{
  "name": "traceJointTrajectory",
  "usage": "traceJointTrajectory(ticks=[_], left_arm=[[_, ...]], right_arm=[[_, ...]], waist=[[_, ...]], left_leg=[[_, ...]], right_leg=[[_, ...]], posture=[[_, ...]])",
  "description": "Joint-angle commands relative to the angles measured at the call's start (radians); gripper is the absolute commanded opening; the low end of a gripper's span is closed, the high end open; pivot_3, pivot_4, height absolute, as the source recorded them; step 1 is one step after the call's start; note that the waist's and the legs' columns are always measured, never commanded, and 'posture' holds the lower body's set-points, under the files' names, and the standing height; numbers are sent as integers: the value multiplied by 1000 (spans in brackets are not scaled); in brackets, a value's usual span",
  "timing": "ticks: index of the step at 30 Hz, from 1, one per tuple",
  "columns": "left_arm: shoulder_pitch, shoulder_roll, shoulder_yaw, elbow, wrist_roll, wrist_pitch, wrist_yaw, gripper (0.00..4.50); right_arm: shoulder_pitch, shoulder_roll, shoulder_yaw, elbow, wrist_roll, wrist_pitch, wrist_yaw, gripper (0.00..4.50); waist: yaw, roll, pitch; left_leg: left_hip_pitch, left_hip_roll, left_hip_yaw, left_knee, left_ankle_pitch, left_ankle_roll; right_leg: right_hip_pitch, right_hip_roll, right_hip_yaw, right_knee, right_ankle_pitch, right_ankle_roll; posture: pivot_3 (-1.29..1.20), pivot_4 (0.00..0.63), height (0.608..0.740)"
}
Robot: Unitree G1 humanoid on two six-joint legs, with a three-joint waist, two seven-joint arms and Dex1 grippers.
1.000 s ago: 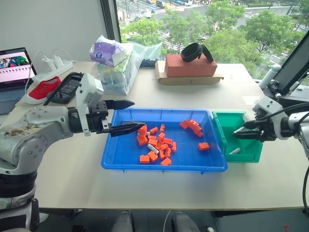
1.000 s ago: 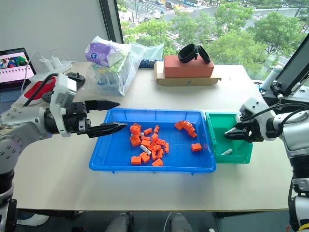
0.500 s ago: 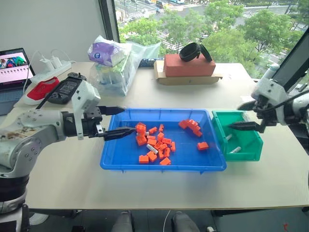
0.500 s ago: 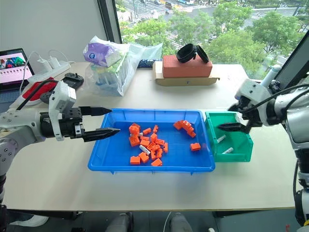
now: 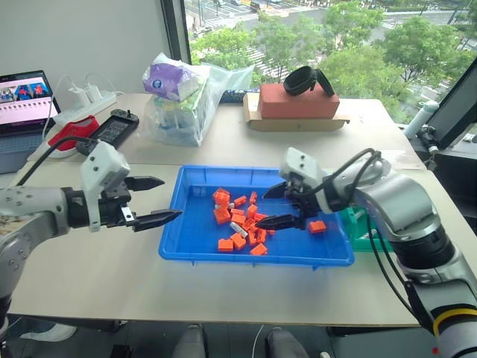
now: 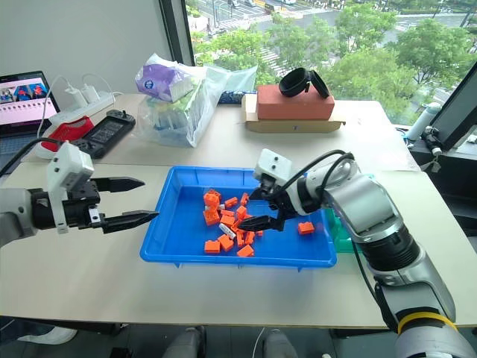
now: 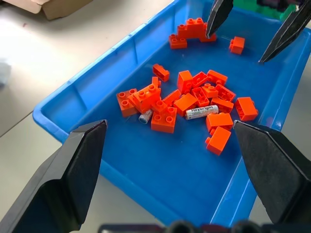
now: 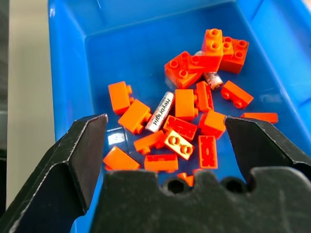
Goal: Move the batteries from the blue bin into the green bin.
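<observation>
where the pale tabletop (image 5: 112,276) runs back toward the window, a laptop (image 5: 26,101), a white power strip (image 5: 86,104), a black handheld controller (image 5: 112,128), a clear plastic bag of packets (image 5: 186,101) and a red brick on cardboard (image 5: 298,102) with a black strap on top are ranged along its far side, and green treetops are seen through the glass beyond. the blue bin (image 5: 186,242) is set near the middle of the table, and a heap of orange blocks (image 5: 242,224) is spread across its floor. two batteries are seen among them: one labelled battery (image 8: 160,111) lies flat between the blocks, and a second battery (image 8: 212,78) is partly tucked under a block close by. the green bin (image 5: 356,227) stands just beside the blue bin's right end and is largely hidden behind the right arm, so its contents cannot be made out. the right gripper (image 5: 279,205) is held over the middle of the blue bin above the heap, its fingers spread wide with nothing between them. the left gripper (image 5: 156,200) is held beside the blue bin's left rim, above the table, its fingers also parted wide and empty.
</observation>
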Motion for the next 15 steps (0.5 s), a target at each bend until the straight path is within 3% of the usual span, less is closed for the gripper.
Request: traceJointTrajectory(ticks=[1, 10, 13, 15], left_arm=[[19, 14, 66, -54, -27, 18, 18, 4500], [30, 10, 79, -85, -58, 40, 50, 4500], [28, 10, 79, -88, -64, 43, 57, 4500], [28, 11, 79, -88, -69, 42, 61, 4500]], right_arm=[[-60, 82, 17, -32, 65, 153, -58, 4485], [-84, 190, 96, 93, 71, 209, -177, 4485], [-80, 204, 111, 119, 78, 217, -199, 3812], [-79, 206, 123, 138, 72, 209, -213, 3104]], waist=[[0, 0, 0], [2, -1, 0], [1, -1, 0], [0, -1, 0]], left_leg=[[0, 0, 0, 0, 0, 0], [0, 0, 0, 0, 0, 0], [0, 0, 0, 0, 0, 0], [0, 1, 0, 0, 0, 0]], right_leg=[[0, 0, 0, 0, 0, 0], [0, 1, 0, 1, 0, 0], [0, 1, 0, 1, 0, 0], [-1, 1, 0, 1, 0, 0]], posture=[[0, 150, 740], [0, 150, 740], [0, 150, 740], [0, 150, 740]])
